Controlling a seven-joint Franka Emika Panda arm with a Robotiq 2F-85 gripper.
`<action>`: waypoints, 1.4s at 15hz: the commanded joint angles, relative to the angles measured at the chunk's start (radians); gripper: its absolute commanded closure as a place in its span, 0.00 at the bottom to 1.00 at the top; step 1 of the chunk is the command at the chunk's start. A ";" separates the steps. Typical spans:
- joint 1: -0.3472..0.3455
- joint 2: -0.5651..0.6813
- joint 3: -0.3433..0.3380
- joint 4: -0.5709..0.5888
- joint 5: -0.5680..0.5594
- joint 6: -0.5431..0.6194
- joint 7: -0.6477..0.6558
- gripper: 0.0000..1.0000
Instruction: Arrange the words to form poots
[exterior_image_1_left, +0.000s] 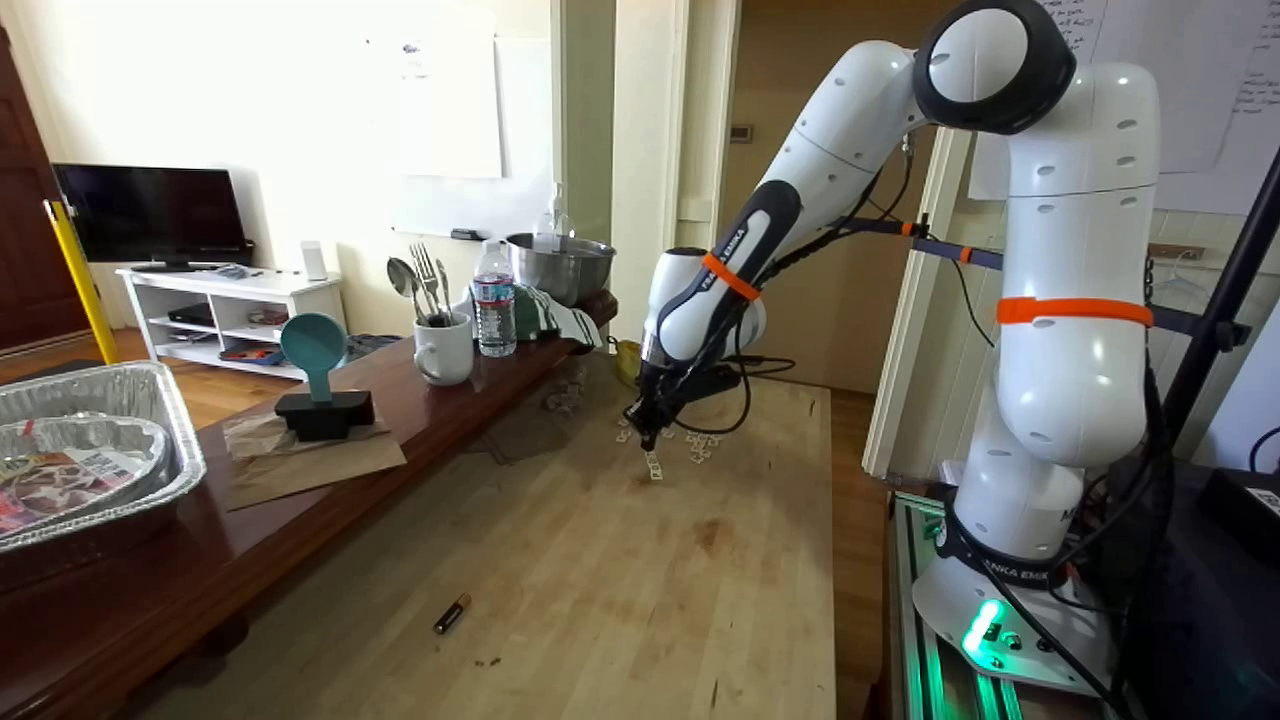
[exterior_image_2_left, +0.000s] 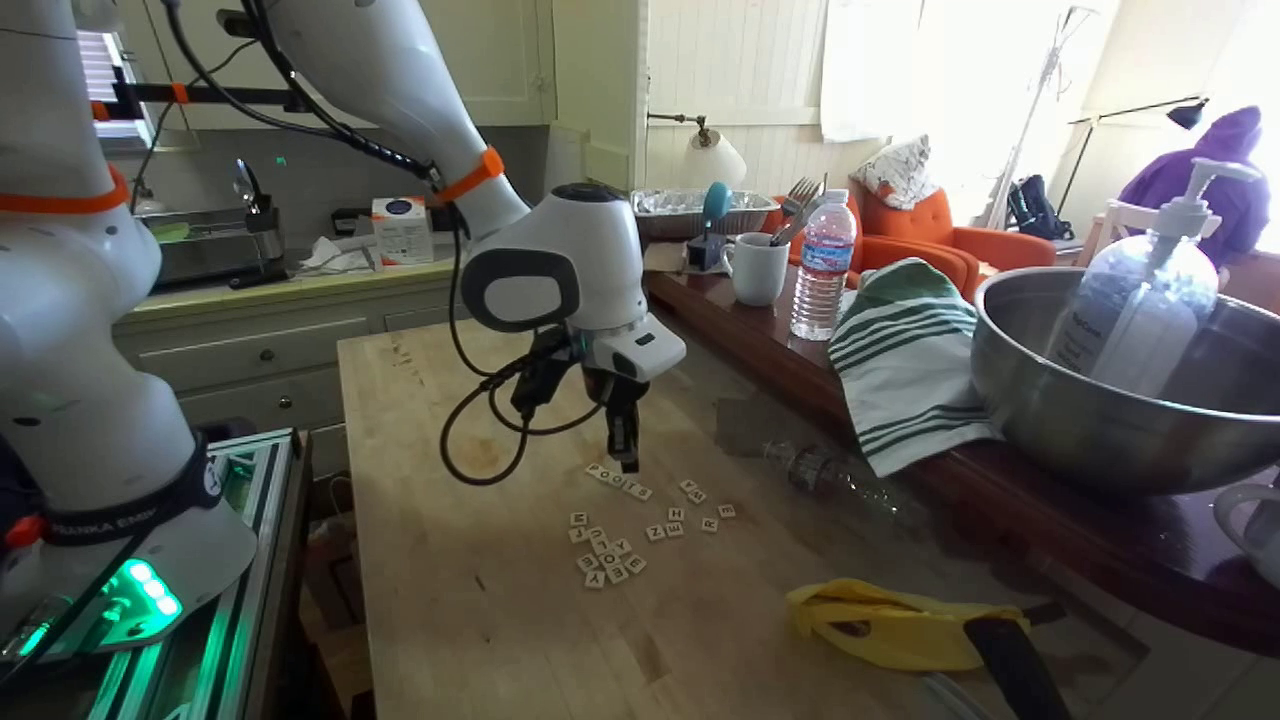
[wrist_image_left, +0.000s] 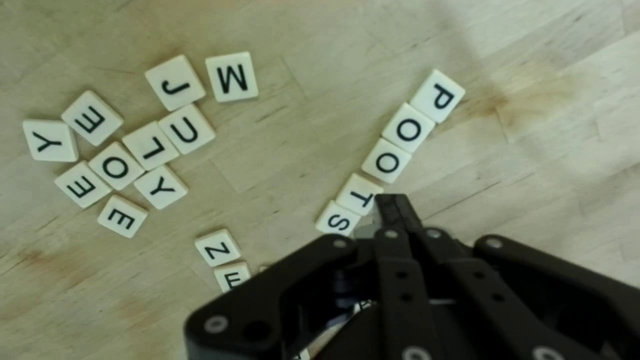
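The words show as small pale letter tiles. In the wrist view a slanted row reads P (wrist_image_left: 438, 96), O (wrist_image_left: 408, 128), O (wrist_image_left: 387, 160), T (wrist_image_left: 359, 194) and S (wrist_image_left: 338, 218). The P, O and O line up; the T and S continue the same line. The row also shows in both exterior views (exterior_image_1_left: 655, 468) (exterior_image_2_left: 618, 482). My gripper (wrist_image_left: 394, 205) is shut, with its fingertips together and nothing seen between them. Its tip overlaps the T's edge in the wrist view; I cannot tell if they touch. It also shows in both exterior views (exterior_image_1_left: 648, 443) (exterior_image_2_left: 626, 462).
Loose tiles lie in a cluster (wrist_image_left: 150, 146), with a Z tile (wrist_image_left: 217, 247) nearer the gripper, which partly hides others. A battery (exterior_image_1_left: 452, 613), a clear bottle (exterior_image_2_left: 825, 472) and a yellow item (exterior_image_2_left: 890, 625) lie on the wooden table (exterior_image_2_left: 470, 640). A raised dark ledge (exterior_image_1_left: 300, 540) runs alongside.
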 joint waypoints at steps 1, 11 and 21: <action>0.002 -0.017 -0.012 -0.008 -0.017 0.024 -0.053 1.00; -0.047 0.042 0.012 0.014 -0.053 0.114 -0.438 1.00; -0.124 0.133 0.055 0.028 -0.129 0.250 -0.578 1.00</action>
